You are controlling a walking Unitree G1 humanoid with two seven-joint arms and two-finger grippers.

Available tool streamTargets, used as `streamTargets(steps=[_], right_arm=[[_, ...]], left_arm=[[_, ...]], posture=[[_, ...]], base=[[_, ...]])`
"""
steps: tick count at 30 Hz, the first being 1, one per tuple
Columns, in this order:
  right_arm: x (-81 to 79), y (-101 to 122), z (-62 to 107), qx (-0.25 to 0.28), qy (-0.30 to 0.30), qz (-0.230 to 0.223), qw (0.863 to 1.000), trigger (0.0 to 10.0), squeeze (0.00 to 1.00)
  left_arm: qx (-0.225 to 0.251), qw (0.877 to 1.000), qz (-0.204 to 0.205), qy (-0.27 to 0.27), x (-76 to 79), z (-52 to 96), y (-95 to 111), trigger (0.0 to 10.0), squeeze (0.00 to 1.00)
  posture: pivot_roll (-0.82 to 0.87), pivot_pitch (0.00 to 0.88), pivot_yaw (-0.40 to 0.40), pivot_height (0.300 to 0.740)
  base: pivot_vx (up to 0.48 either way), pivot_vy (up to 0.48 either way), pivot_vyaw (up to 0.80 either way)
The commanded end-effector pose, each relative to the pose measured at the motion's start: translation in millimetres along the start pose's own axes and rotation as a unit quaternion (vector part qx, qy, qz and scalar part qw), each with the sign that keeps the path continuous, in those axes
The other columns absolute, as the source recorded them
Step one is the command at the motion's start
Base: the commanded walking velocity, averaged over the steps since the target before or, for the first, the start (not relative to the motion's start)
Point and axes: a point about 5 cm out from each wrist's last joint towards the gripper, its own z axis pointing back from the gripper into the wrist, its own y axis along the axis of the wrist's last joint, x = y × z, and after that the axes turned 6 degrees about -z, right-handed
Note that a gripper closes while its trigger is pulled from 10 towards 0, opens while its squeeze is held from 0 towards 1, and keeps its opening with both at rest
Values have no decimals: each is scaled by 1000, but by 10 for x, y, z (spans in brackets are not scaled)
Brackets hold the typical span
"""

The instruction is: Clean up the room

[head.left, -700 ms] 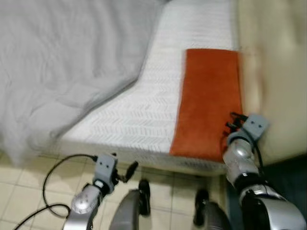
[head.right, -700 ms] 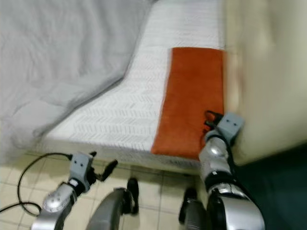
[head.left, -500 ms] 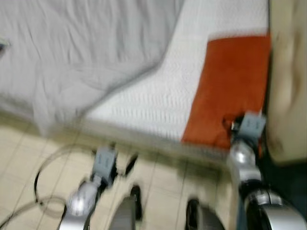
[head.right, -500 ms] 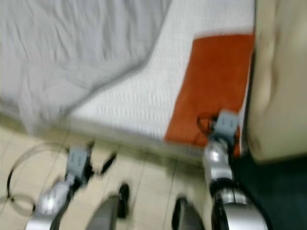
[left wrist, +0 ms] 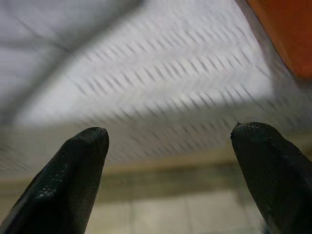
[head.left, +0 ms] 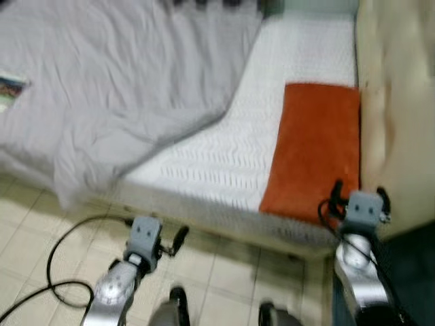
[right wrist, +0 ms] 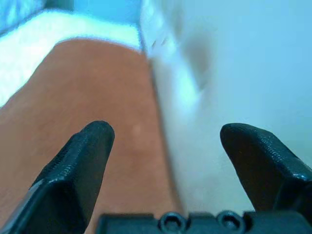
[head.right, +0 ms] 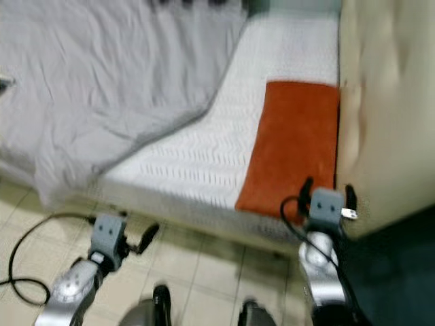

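Facing the bed [head.left: 224, 163] from its long side, the robot looks to be drawing back from the orange pillow, with nothing in either hand. At the upper left of the head view a rumpled grey blanket [head.left: 115, 88] spreads over most of the mattress and spills over the near edge toward the tiled floor [head.left: 224, 265]; a small colourful item at the far left edge is too blurred to name. At the lower left the left hand [head.left: 178, 238] hovers well above the floor just short of the bed's edge, fingers spread wide and empty, as the left wrist view confirms. A black cable [head.left: 61, 265] loops out from that hand and could snag. Right of centre the bare white sheet shows, and on it an orange pillow [head.left: 314, 149] lies against the cream headboard [head.left: 394, 115] at the right. The right hand [head.right: 327, 193] sits at the pillow's near end, fingers wide apart and holding nothing. The next move probably calls for drawing the hands back from the bed; the headboard leaves little room on the right.
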Motion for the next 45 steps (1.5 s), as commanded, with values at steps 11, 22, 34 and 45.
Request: streamTargets(steps=[11,22,34,45], right_arm=[[196,-49,726,-34,87,11,996,10000,1000],[119,-459,1102,-206,164,-111,958,10000,0],[68,-461,1022,-205,212,-58,954,10000,0],[-75,-318,697,-149,217,-56,963,10000,0]], left_arm=[[1,998,22,57,37,43,-10,10000,0],[43,999,9,30,152,-116,144,10000,0],[15,998,60,7,134,-150,-43,10000,0],[-5,995,84,48,201,-119,-128,10000,0]], posture=[[-29,0,5,740],[-54,0,2,740],[-35,0,-38,740],[-7,0,-54,740]], base=[[0,0,0],[0,272,0],[0,428,-67],[0,441,-800]])
